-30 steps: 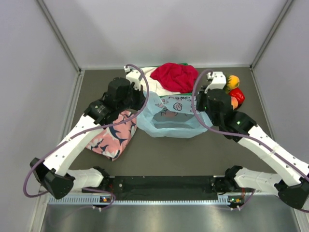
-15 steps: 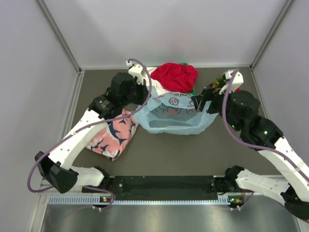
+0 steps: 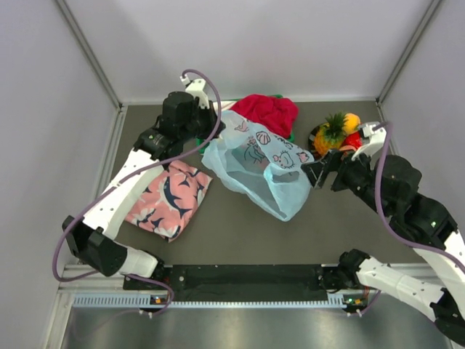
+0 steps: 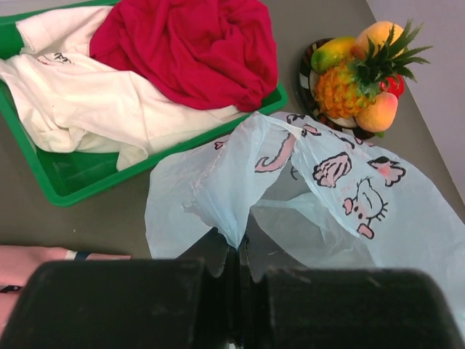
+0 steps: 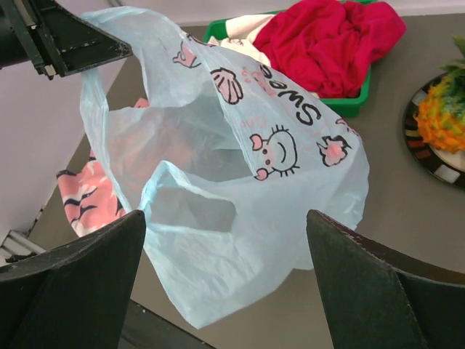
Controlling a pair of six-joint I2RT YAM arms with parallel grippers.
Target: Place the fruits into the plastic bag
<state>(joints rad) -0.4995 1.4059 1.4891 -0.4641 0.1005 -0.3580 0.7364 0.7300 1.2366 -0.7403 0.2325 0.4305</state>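
Outstretched left arm bending rightward at the wrist, left end effector (image 3: 212, 131) pinching shut on a bag (image 3: 256, 173) edge, right arm elbowing in from the right, right end effector (image 3: 325, 174) gaping wide, gripping nothing, pointing leftward.

The top external camera looks steeply down from above and behind the 2 arm bases, far enough back to take in the whole table (image 3: 232, 233). The left wrist camera sits close behind the left gripper (image 4: 238, 256) and faces across the plastic bag (image 4: 327, 196) toward the green tray (image 4: 65, 182) and the fruits (image 4: 356, 76). The right wrist camera looks out between the right gripper (image 5: 224, 218) fingers, close on the bag from the other side. All 3 views share bag, tray and fruits.
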